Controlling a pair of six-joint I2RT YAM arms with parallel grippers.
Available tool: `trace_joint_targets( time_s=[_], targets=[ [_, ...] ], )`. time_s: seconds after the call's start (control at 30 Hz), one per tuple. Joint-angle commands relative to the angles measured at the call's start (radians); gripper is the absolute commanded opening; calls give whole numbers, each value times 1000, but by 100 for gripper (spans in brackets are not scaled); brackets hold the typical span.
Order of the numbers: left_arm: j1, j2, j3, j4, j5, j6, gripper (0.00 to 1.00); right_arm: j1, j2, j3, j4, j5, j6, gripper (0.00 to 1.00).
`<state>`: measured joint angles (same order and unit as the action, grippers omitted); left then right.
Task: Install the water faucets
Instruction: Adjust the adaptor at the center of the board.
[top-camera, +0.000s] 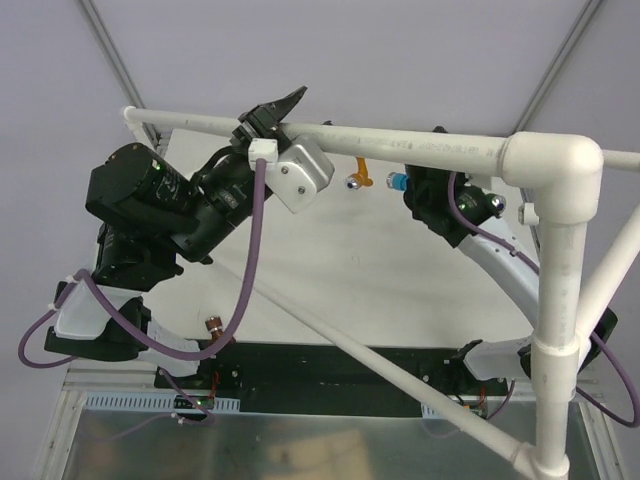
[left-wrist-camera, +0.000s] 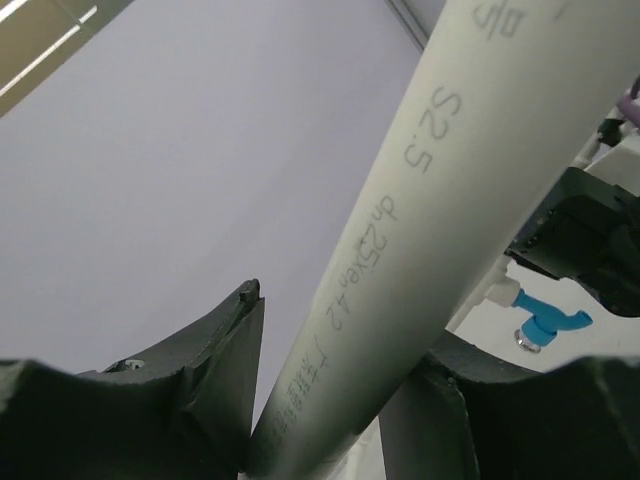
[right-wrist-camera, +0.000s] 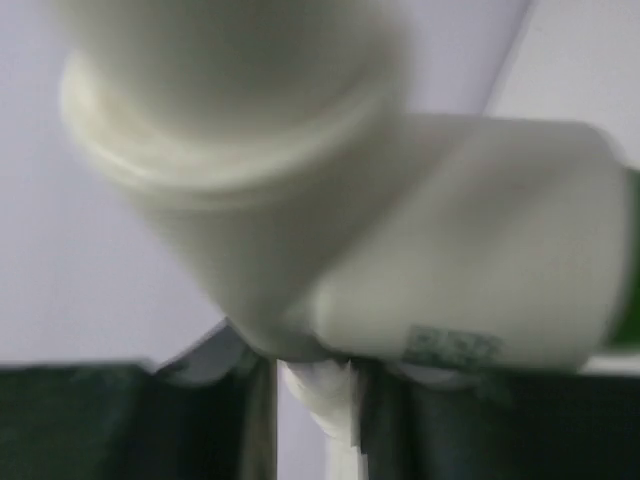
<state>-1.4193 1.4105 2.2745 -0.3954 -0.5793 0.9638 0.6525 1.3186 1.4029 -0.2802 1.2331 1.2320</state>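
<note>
Soft, even, bright light falls from above in the top view; the desk (top-camera: 330, 250) carries only faint shadows, the metal plate (top-camera: 300, 445) at its near edge gives a dull sheen, and all is sharp. The left wrist view is crisp on the pipe (left-wrist-camera: 420, 220) and its print, its underside shaded; the blue faucet (left-wrist-camera: 545, 318) beyond is slightly soft. The right wrist view is heavily blurred; the white elbow joint (right-wrist-camera: 450, 230) is smeared and its label unreadable.

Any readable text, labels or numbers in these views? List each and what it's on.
"S2.5": printed on the white pipe, left wrist view.
"dn25Xen4.2": same pipe, next along; the characters after it are too unclear to read.
Grey print along that pipe in the top view: too small to read.
Label on the white fitting, right wrist view: blurred, unreadable.
</note>
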Motion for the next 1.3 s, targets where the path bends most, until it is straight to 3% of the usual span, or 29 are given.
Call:
trace_joint_targets(
  time_s=[0.0, 0.57, 0.9, 1.03, 1.27],
  targets=[
    [11, -176, 30, 221, -169, -186, 0, -62, 5, 204, -247, -202, -1179, 0],
    [10, -243, -4, 254, -198, -145, 0, -56, 109, 570, -612, -189, -1330, 0],
    [10, -292, -24, 256, -208, -157, 0, -59, 136, 631, -553, -135, -1442, 0],
    [8, -306, -56, 256, -205, -174, 0, -63, 90, 570, -498, -176, -1386, 0],
    [10, -317, -110, 256, -148, -203, 0, -77, 1, 312, -392, -244, -1269, 0]
  ],
)
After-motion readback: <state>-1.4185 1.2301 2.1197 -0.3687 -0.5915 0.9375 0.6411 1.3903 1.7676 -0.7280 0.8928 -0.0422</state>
